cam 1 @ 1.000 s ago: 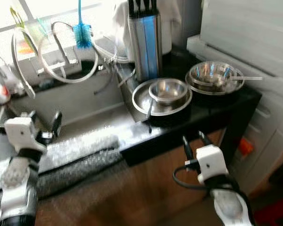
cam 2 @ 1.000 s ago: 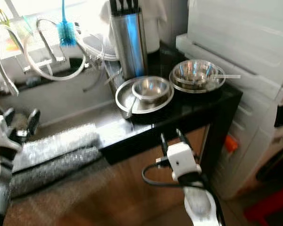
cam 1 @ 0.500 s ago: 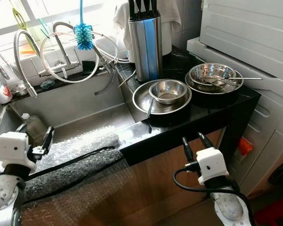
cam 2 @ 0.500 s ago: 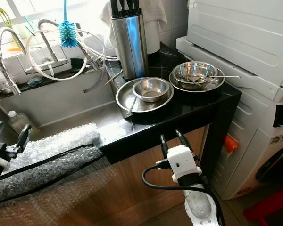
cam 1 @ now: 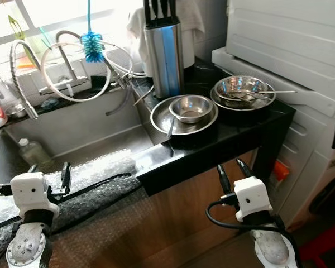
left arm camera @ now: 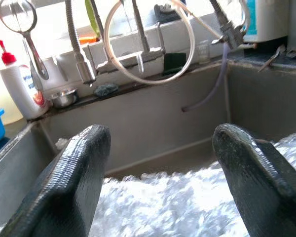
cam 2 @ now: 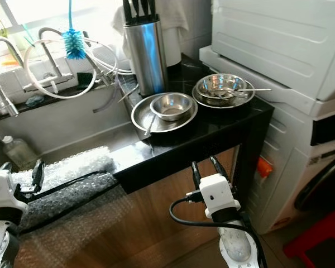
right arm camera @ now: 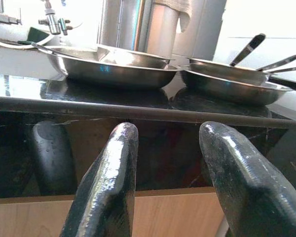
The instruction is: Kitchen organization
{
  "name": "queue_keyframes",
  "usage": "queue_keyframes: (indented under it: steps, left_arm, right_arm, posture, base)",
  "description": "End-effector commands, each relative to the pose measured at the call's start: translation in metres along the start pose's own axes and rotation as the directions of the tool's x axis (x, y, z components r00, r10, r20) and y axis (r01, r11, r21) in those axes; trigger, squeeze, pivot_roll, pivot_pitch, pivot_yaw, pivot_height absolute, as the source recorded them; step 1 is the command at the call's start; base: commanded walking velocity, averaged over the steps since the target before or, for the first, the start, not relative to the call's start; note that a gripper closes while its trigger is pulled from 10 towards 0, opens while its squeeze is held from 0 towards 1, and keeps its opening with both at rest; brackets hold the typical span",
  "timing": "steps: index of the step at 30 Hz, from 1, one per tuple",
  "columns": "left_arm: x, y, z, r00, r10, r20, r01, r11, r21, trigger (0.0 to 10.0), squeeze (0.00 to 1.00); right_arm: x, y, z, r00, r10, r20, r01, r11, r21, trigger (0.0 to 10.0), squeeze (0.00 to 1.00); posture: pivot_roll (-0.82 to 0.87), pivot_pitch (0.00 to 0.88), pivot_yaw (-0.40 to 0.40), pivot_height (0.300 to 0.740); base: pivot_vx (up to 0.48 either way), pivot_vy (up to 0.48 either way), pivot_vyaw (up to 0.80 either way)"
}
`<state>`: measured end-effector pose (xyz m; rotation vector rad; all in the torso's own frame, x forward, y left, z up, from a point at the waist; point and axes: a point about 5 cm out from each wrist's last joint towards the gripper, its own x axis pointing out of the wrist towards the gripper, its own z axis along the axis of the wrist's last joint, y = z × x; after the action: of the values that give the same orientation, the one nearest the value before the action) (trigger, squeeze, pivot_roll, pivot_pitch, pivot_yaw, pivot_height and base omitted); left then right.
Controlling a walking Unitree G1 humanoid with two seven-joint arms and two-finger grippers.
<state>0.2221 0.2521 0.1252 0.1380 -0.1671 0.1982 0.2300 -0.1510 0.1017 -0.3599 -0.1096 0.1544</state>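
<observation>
Steel dishes are what I have in front of me: a wide shallow plate with a small round bowl nested in it and a utensil leaning over its rim, and just beside it a second plate-and-bowl stack holding thin-handled cutlery, all polished and mirror-bright on the glossy black countertop. Behind them stands a brushed-metal knife block with dark handles poking out, and a white cloth hangs at its back. To the left the counter drops into a dull grey sink, its front edge draped in crinkly bubble wrap crossed by a black cable; coiled hoses and a blue bottle brush hang by the bright window. A white appliance flanks the counter on the right, and warm wood panelling runs below. My left gripper hovers over the bubble wrap with its fingers spread apart, holding nothing; my right gripper sits below the counter's front edge, fingers likewise parted and empty. From the left wrist I can pick out a white pump bottle and a small steel cup on the sink ledge; the right wrist looks edge-on at the plates' rims.
</observation>
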Motion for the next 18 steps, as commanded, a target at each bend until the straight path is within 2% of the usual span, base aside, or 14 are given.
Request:
queue_keyframes:
  steps: [1,4,8,12,18]
  left_arm:
    - [0.005,0.002,0.006,1.000,0.012,0.014,-0.012,1.000,0.010,10.0,0.00]
    - [0.008,0.001,0.006,1.000,0.017,0.012,-0.017,1.000,-0.006,10.0,0.00]
    - [0.013,-0.013,0.002,1.000,0.000,-0.002,0.000,0.998,-0.059,10.0,0.00]
    - [0.013,-0.024,0.001,1.000,-0.025,-0.008,0.024,0.997,-0.079,10.0,0.00]
    - [0.014,-0.028,0.000,0.999,-0.031,-0.017,0.030,0.996,-0.083,10.0,0.00]
  right_arm:
    - [0.003,0.003,0.006,1.000,-0.001,0.023,0.000,1.000,0.005,10.0,0.00]
    - [0.003,0.003,0.006,1.000,-0.004,0.023,0.003,1.000,0.006,10.0,0.00]
    - [0.004,0.000,0.006,1.000,-0.019,0.019,0.019,1.000,0.012,10.0,0.00]
    - [0.005,0.001,0.006,1.000,-0.019,0.017,0.019,1.000,0.014,10.0,0.00]
    - [0.005,0.001,0.007,1.000,-0.011,0.018,0.011,1.000,0.013,10.0,0.00]
  posture:
    - [-0.12,0.000,0.184,0.740]
    - [-0.13,0.000,0.183,0.740]
    - [-0.12,0.000,0.181,0.740]
    - [-0.11,0.000,0.180,0.740]
    - [-0.11,0.000,0.178,0.740]
  base:
    - [0.000,0.000,0.00]
    - [0.000,0.000,0.00]
    - [0.000,0.000,0.00]
    - [0.000,0.000,0.00]
    - [0.000,0.000,0.00]
